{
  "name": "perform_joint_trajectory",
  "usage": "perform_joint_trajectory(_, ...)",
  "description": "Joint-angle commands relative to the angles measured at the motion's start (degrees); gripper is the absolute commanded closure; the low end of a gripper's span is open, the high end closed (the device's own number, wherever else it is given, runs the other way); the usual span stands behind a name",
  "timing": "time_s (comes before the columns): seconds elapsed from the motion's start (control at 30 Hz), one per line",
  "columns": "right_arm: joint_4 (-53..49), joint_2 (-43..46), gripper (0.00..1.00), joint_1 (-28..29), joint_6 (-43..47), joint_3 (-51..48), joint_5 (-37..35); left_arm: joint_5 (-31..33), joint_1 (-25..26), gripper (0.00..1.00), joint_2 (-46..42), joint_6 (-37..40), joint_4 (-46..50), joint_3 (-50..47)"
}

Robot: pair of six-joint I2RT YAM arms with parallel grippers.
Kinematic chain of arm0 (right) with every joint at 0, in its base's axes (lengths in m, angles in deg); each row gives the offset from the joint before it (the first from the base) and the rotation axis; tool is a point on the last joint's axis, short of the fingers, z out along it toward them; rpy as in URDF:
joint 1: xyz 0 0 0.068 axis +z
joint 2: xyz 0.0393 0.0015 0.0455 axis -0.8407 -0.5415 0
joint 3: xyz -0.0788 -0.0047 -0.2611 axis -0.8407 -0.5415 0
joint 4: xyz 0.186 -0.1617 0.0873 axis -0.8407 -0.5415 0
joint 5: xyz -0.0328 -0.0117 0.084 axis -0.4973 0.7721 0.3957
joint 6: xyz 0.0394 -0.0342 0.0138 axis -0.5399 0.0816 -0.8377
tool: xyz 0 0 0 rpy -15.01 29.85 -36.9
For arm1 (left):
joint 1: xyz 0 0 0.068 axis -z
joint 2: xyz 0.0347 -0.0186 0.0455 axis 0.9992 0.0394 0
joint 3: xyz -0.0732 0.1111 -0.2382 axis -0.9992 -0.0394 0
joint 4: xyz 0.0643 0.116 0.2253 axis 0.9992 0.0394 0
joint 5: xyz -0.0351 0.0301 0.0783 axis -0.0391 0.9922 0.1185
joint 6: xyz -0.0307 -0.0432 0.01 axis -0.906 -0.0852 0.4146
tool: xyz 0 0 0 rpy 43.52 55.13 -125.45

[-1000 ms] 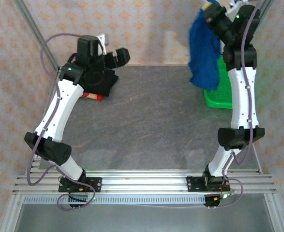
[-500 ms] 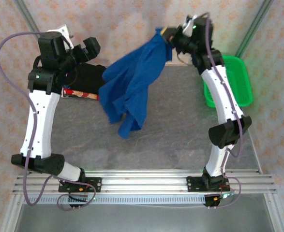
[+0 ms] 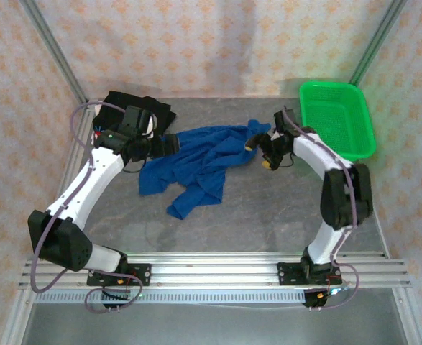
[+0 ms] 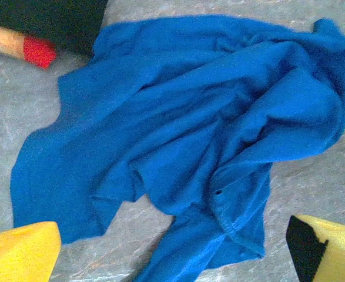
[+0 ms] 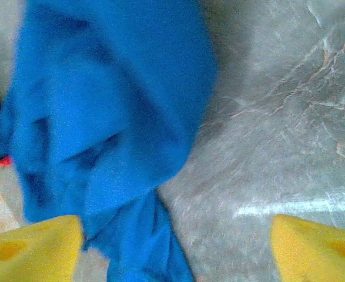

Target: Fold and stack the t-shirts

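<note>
A royal blue t-shirt point(image 3: 196, 165) lies crumpled in the middle of the grey table, and no gripper holds it. My right gripper point(image 3: 260, 152) is at its right end, open; its yellow pads point(image 5: 31, 247) stand wide apart over the cloth's edge point(image 5: 107, 129) and bare table. At the shirt's left edge my left gripper point(image 3: 169, 144) is well above the table and open, with the blue cloth point(image 4: 184, 129) spread below its jaws. A black t-shirt point(image 3: 135, 108) lies at the back left. Under it a red and tan edge point(image 4: 22, 46) peeks out.
A green plastic basket point(image 3: 308, 115) stands at the back right corner, close behind the right arm. Metal frame posts rise at both back corners. Bare table point(image 3: 268, 208) lies in front of the blue shirt.
The right arm swung the blue shirt from above the basket down onto the table's middle and opened, letting it go. The left arm came down toward the shirt's left edge.
</note>
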Motion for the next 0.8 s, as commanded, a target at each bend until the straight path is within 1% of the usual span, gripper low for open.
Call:
perform_joint_trajectory(0.0, -13.0, 10.1, 0.02, 2.2, 10.8, 7.5, -6.2, 2.1, -1.5, 0.00, 1.0, -1.9, 6.4, -1.2)
perform_joint_trajectory(0.03, -16.9, 10.4, 0.02, 3.4, 12.6, 8.4, -7.3, 2.1, -2.7, 0.01, 1.3, -3.2, 7.2, -2.6)
perform_joint_trajectory(0.1, -21.0, 10.8, 0.00, 6.8, 13.5, 7.7, -7.3, -0.5, -6.1, 0.02, 1.9, -5.6, 6.2, -6.3)
perform_joint_trajectory(0.17, -18.7, 11.1, 0.00, 11.6, 11.5, 4.1, -5.4, -2.6, -8.7, 0.05, 2.3, -7.6, 4.0, -9.8)
perform_joint_trajectory(0.23, -10.2, 10.8, 0.01, 17.5, 6.6, -0.9, -1.0, -1.9, -9.6, 0.07, 3.2, -7.6, 1.8, -11.9)
perform_joint_trajectory(0.27, -6.5, 10.1, 0.03, 20.0, 4.7, -2.4, 0.6, -2.2, -10.0, 0.10, 3.9, -7.6, 0.9, -12.4)
perform_joint_trajectory(0.3, -3.0, 8.4, 0.05, 23.1, 3.4, -3.0, 1.5, -2.9, -10.5, 0.13, 4.8, -9.3, -0.3, -13.2)
perform_joint_trajectory(0.33, -1.7, 6.0, 0.07, 25.8, 3.4, -2.1, 1.8, -3.0, -10.9, 0.16, 5.5, -9.9, -1.4, -14.0)
perform_joint_trajectory(0.37, -1.8, 3.6, 0.10, 27.8, 4.2, -0.6, 1.8, -2.5, -11.3, 0.17, 6.2, -10.4, -2.2, -14.7)
perform_joint_trajectory(0.43, -4.2, -2.5, 0.19, 31.7, 7.1, 3.7, 1.3, -2.4, -12.7, 0.21, 7.6, -11.6, -4.9, -16.8)
perform_joint_trajectory(0.5, -6.2, -7.4, 0.25, 34.1, 9.3, 6.5, -0.5, -2.4, -13.7, 0.22, 9.0, -12.2, -8.0, -18.6)
perform_joint_trajectory(0.57, -8.1, -11.8, 0.31, 35.5, 11.2, 9.3, -1.8, -3.1, -14.6, 0.27, 10.8, -13.1, -10.6, -19.9)
perform_joint_trajectory(0.7, -6.7, -16.6, 0.33, 37.8, 11.4, 12.2, -4.1, -4.6, -15.0, 0.34, 14.2, -13.7, -15.7, -21.0)
perform_joint_trajectory(0.77, -6.1, -18.0, 0.34, 38.5, 10.8, 13.1, -4.3, -5.2, -15.0, 0.40, 16.0, -14.0, -16.9, -21.3)
